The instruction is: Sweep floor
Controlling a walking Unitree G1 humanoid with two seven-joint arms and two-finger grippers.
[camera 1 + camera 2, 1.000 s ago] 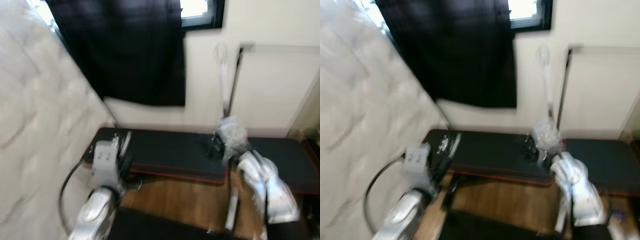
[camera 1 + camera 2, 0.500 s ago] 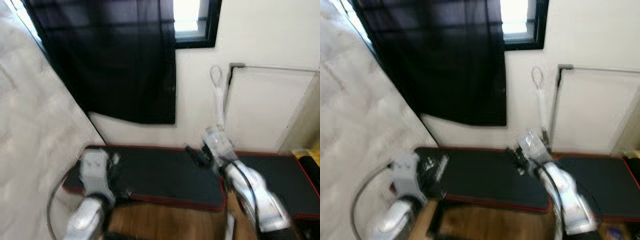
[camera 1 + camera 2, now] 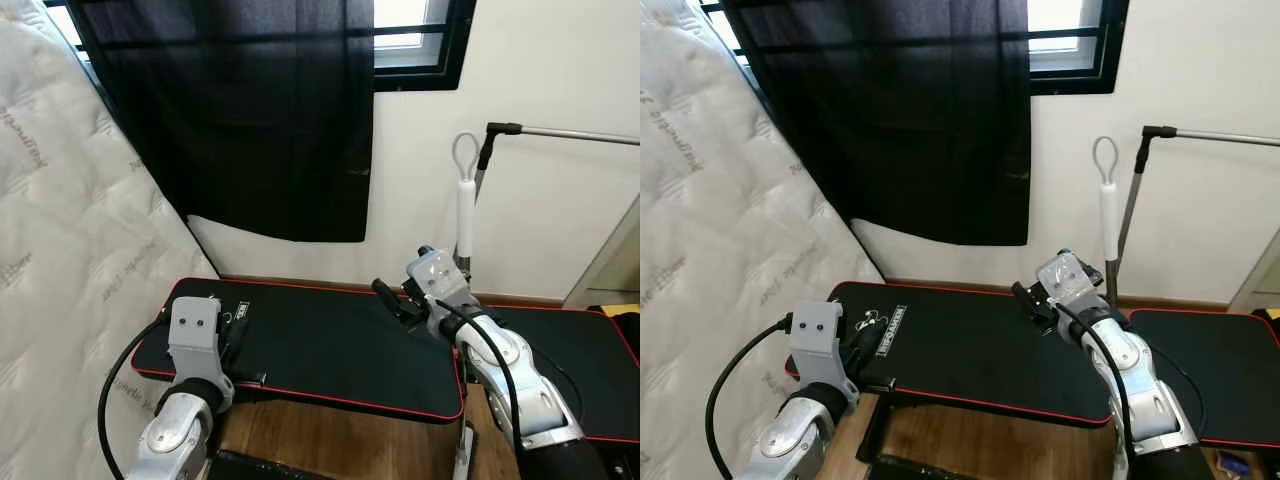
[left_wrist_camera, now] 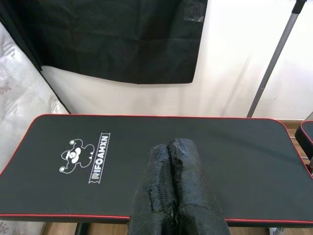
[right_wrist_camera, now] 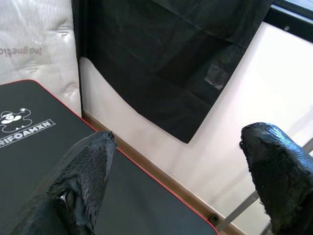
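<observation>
Above the black mat [image 3: 330, 340], right tool [image 3: 392, 298] (fingers spread), near broom handle [image 3: 465, 215].

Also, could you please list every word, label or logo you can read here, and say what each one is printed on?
"RIFOAMXN", in white beside a small white bear logo, on the black mat.
"Magnetic", printed in grey, seen in the right wrist view, on the white mattress leaning at the robot's left.
Further grey lettering repeated over the mattress cover is too small and tilted to read.
No other text is visible.

black mat [image 3: 330, 340] — red-edged, on floor | black curtain [image 3: 230, 110] over window | white mattress [image 3: 70, 230] leaning
</observation>
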